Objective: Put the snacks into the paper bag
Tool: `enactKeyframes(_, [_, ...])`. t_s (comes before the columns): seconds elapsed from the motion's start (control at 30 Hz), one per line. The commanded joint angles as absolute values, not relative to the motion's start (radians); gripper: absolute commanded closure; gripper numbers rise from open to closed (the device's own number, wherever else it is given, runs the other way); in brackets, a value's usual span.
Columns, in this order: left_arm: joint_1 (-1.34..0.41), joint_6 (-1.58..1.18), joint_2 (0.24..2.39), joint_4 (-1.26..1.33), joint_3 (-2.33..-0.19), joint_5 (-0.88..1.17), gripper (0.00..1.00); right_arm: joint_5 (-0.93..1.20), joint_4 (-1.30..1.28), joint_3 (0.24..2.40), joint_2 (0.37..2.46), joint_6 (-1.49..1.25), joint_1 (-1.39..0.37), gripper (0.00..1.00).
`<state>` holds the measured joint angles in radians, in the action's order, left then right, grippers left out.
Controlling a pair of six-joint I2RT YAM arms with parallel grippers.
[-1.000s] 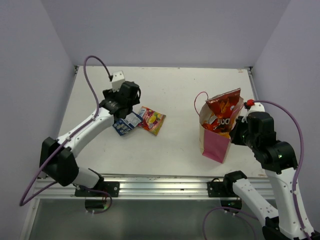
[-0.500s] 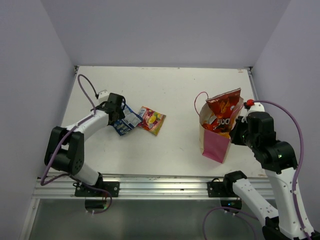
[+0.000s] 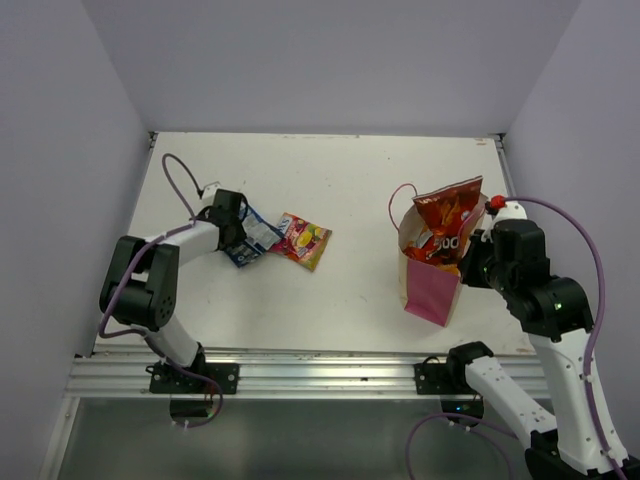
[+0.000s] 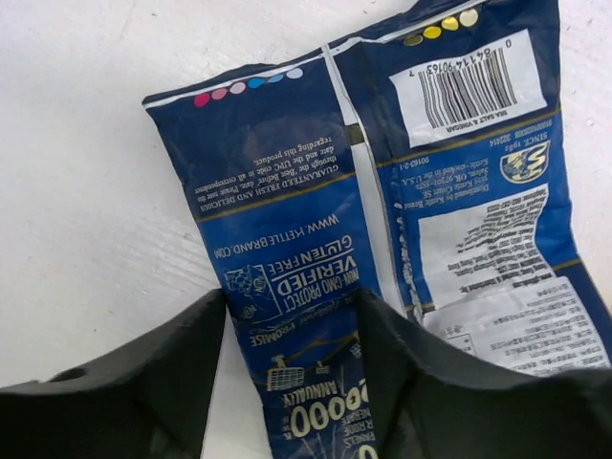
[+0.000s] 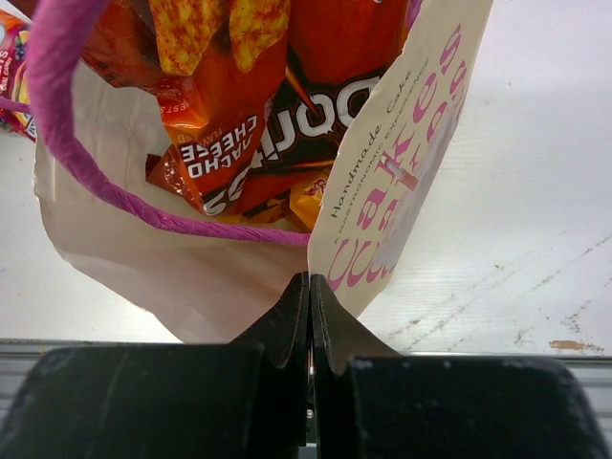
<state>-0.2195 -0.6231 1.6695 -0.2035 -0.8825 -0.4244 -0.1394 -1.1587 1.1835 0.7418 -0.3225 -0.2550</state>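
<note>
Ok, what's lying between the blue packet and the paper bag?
Top view: only the pink-yellow candy packet, close beside the blue packet. From there to the paper bag the table is bare.

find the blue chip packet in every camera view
top external: blue packet left of centre, at the left tool.
left wrist: packet fills the frame, barcode side up, between the tool's fingers.
right wrist: not in it; only the paper bag and its snacks, and part of the candy packet.
shared landmark: white table.
</note>
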Motion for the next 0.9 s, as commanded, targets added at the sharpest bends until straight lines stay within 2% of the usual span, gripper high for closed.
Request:
enactKeyframes(0.0, [-0.204, -0.591, 1.681, -0.158, -0.885, -0.417, 0.46, -0.138, -1.158, 1.213, 0.752, -0.299, -0.255, 1.0])
enactKeyframes(0.1, [-0.199, -0.591, 1.689, -0.173, -0.888, -0.413, 0.78, -0.14, -1.157, 1.21, 0.752, -0.299, -0.255, 1.0])
enactKeyframes(0.13, [-0.199, -0.598, 1.684, -0.184, -0.89, -0.417, 0.99, -0.14, -1.157, 1.212, 0.752, -0.299, -0.256, 1.0])
enactKeyframes(0.27, [-0.204, -0.623, 1.577, -0.209, -0.897, -0.42, 1.0, -0.143, -1.158, 1.212, 0.753, -0.301, -0.255, 1.0])
enactKeyframes(0.37, [-0.224, -0.62, 1.415, -0.196, -0.937, -0.385, 1.0, -0.14, -1.157, 1.21, 0.753, -0.302, -0.256, 1.0])
enactKeyframes(0.47, [-0.28, -0.626, 1.263, -0.14, -1.073, -0.239, 1.0, -0.138, -1.154, 1.209, 0.756, -0.302, -0.256, 1.0])
enactKeyframes(0.53, [-0.31, -0.633, 1.235, -0.077, -1.13, -0.137, 1.0, -0.137, -1.154, 1.207, 0.756, -0.304, -0.256, 1.0])
enactKeyframes(0.7, [-0.412, -0.709, 1.328, 0.101, -1.327, 0.176, 1.0, -0.133, -1.154, 1.207, 0.756, -0.307, -0.255, 1.0])
enactKeyframes(0.87, [-0.622, -0.7, 1.526, 0.152, -1.597, 0.279, 1.0, -0.135, -1.16, 1.21, 0.747, -0.314, -0.256, 1.0])
